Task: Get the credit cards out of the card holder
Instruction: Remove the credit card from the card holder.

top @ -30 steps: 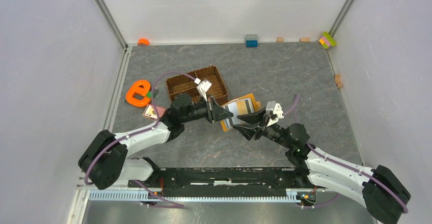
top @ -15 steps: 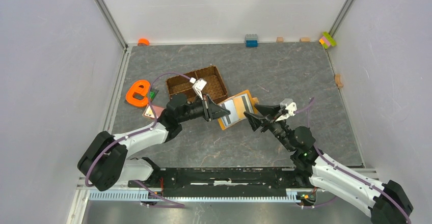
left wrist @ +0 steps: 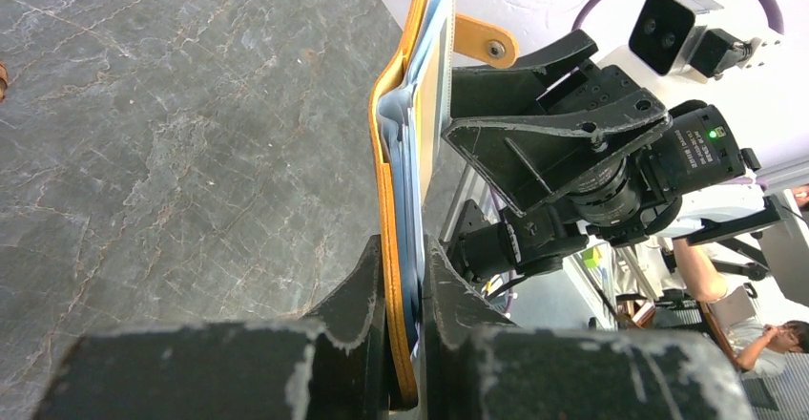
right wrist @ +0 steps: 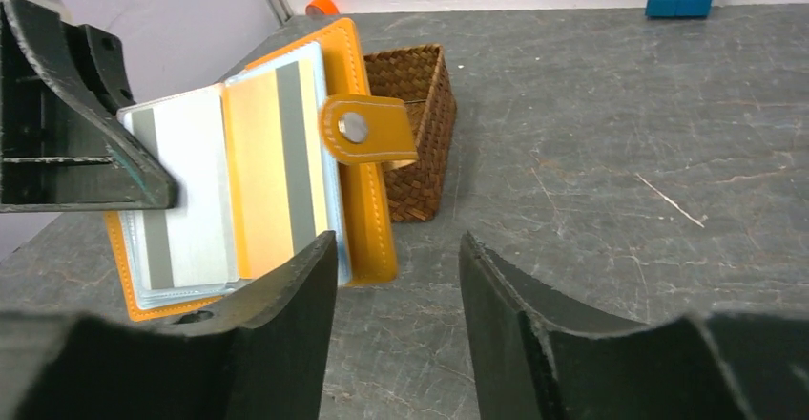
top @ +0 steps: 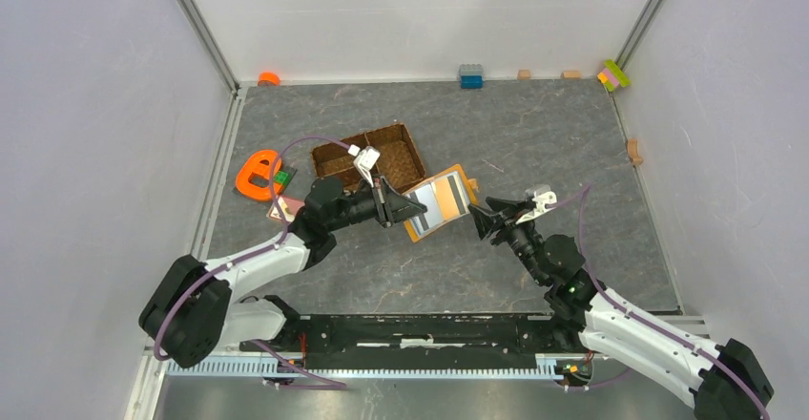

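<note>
The orange card holder [top: 413,230] is open and held upright off the table, my left gripper [top: 410,212] shut on its left edge. In the left wrist view the holder [left wrist: 384,162] stands edge-on between the jaws. Two credit cards sit in its blue-grey slots, a white one [right wrist: 196,191] and a beige one [right wrist: 262,177], each with a grey stripe. The snap tab [right wrist: 367,130] hangs over the holder's right side. My right gripper [top: 480,219] is open just right of the holder, touching nothing. Bare table shows between its fingers [right wrist: 396,248].
A brown woven tray [top: 334,158] stands just behind the holder. An orange e-shaped toy [top: 256,174] and a small pink piece [top: 282,210] lie to the left. A blue brick [top: 469,75] and other bricks [top: 613,74] line the back wall.
My right gripper has drawn back to the right, away from the holder, its jaws now off the cards. The left gripper has shifted the holder slightly left and up.
</note>
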